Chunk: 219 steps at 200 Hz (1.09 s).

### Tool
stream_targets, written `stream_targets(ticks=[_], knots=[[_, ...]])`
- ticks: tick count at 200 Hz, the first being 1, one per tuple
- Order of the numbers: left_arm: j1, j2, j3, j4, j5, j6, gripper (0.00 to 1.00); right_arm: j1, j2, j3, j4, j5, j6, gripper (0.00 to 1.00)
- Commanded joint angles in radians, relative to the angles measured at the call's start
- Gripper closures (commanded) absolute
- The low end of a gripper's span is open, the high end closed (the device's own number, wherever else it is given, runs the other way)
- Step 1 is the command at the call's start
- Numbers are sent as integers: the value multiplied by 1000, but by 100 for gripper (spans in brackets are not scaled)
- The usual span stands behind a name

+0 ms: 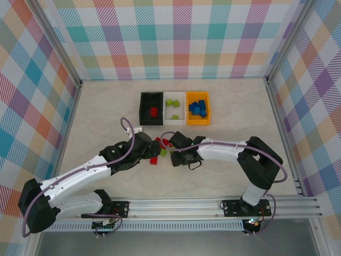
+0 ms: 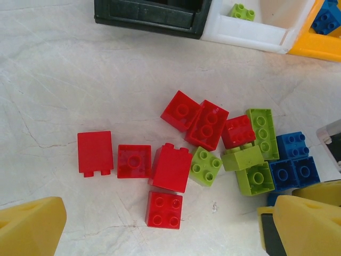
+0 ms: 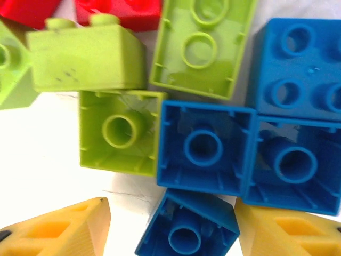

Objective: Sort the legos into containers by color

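Legos are lying in a tight heap mid-table, near the black bin, white bin and orange-yellow bin, which are each holding a few bricks.

The right gripper is hanging low with its jaws parted, straddling a tilted blue brick. That brick is leaning against two more blue bricks, with a lime brick just beside them.

I'm guessing the squeeze could shove those neighbours about, or the slanted brick could be twisting out of the pads as they close.

The left gripper is hovering wide open over the red side, grasping nothing. With both arms crowding one heap, they're risking a bump.
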Motion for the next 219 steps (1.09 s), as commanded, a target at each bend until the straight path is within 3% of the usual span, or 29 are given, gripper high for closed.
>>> stream_targets(ticks=[1, 44, 77, 109, 140, 179, 219], knots=[[5, -18, -12, -14, -25, -2, 0, 8, 39, 38, -32, 51, -3, 40], [5, -23, -12, -22, -31, 0, 0, 14, 60, 49, -88, 106, -11, 48], [4, -21, -10, -26, -40, 3, 0, 19, 36, 8, -65, 98, -12, 63], [4, -6, -4, -24, -47, 9, 0, 19, -26, -25, -22, 108, -12, 72], [5, -1, -4, -34, -63, 11, 0, 6, -149, -25, -52, 180, -37, 74], [5, -3, -20, -24, -57, 7, 0, -198, -231, 85, -49, 146, -158, 74], [6, 14, -12, -29, -44, 4, 0, -409, -24, 335, -15, 76, -218, 73]])
